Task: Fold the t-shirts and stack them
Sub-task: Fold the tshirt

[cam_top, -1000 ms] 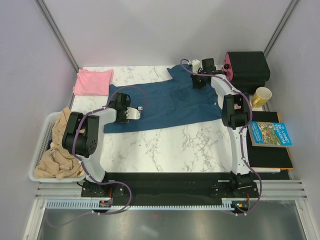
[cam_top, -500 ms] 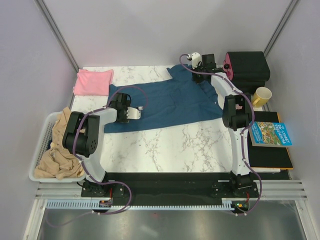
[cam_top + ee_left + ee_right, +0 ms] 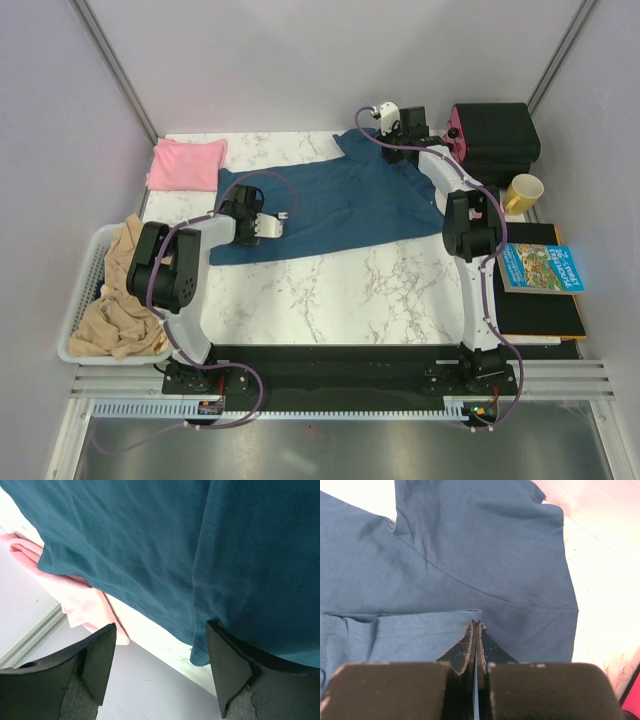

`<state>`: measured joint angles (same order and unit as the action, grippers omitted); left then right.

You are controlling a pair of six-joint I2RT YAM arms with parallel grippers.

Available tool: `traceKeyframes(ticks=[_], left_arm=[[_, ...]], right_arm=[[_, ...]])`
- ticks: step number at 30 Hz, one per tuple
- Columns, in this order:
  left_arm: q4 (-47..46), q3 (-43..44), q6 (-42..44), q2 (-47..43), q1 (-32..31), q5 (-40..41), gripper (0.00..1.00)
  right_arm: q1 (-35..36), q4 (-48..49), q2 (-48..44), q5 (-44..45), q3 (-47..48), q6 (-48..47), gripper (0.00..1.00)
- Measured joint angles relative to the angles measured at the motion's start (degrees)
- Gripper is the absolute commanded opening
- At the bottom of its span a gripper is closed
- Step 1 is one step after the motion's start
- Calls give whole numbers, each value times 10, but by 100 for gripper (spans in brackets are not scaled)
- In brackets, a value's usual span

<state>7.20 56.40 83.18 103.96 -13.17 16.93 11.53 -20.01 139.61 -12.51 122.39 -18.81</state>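
Right of t-shirt [image 3: 340,205], book [image 3: 540,267], title illegible

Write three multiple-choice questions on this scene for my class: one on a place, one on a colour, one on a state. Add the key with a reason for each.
1. Where on the table does the pink t-shirt lie?
A. near right corner
B. far left corner
C. middle

2. What colour is the mug?
A. yellow
B. red
C. green

3. What state is the right gripper in?
A. wide open
B. out of view
C. shut on the teal t-shirt

Key:
1 B, the top view shows it folded at the far left corner.
2 A, the top view shows it yellow.
3 C, the right wrist view shows its fingers meeting on a fold of the cloth.
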Motion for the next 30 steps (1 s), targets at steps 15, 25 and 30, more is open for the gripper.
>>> traceKeyframes(ticks=[15,25,30], left_arm=[[0,15,-1,13,-1,2,80],[2,25,-30,17,-1,11,83],[0,25,-45,17,-1,18,84]], right_arm=[[26,33,-1,67,-13,-28,43],[31,61,-65,144,-103,-31,48],[28,38,-129,123,-121,-41,43]])
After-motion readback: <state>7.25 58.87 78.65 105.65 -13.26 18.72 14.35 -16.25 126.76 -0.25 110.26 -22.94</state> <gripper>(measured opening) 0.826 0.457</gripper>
